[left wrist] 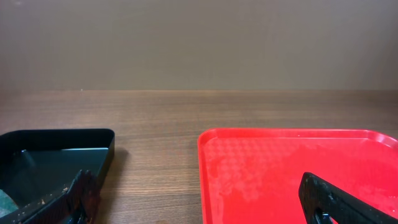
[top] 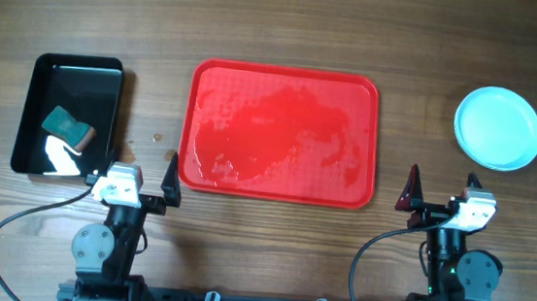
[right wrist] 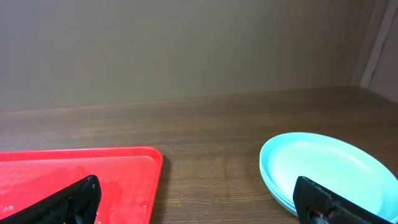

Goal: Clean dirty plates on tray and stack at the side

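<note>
The red tray point(top: 282, 134) lies in the middle of the table with wet streaks on its floor and nothing on it; it also shows in the left wrist view point(left wrist: 292, 168) and the right wrist view point(right wrist: 74, 174). The pale blue plates point(top: 498, 128) sit stacked on the wood at the far right, their layered rims showing in the right wrist view point(right wrist: 329, 171). My left gripper point(top: 136, 176) stands open near the tray's front left corner, holding nothing. My right gripper point(top: 440, 190) stands open between the tray and the stack, also empty.
A glossy black tray point(top: 67, 113) stands at the left with a teal sponge point(top: 68, 127) inside. A few small wet spots lie on the wood between the black tray and the red one.
</note>
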### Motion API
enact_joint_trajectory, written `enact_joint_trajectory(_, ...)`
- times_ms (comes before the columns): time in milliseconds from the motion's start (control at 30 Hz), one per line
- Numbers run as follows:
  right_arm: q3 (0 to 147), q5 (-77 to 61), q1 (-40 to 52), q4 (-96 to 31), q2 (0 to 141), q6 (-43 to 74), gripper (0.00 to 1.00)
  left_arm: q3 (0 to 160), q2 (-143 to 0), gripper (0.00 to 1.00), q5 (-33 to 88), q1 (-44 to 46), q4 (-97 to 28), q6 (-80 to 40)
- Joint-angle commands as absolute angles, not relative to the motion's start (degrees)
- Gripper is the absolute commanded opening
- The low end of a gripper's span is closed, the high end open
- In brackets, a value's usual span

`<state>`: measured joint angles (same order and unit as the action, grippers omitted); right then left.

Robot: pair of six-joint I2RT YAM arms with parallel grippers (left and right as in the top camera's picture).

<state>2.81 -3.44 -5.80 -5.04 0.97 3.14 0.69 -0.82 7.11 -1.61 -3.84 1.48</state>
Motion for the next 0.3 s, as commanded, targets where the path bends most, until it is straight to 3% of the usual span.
enact_joint_trajectory(0,2.5,-4.4,-6.1,-4.7,0.2,3.6,1.0,0.3,-0.3,1.0,7.4,-1.3,-3.9,2.6)
enact_joint_trajectory(267,2.5,-4.4,-6.1,-4.7,0.2,3.6,1.0,0.3,-0.3,1.0,7.4,-1.3,-3.9,2.6)
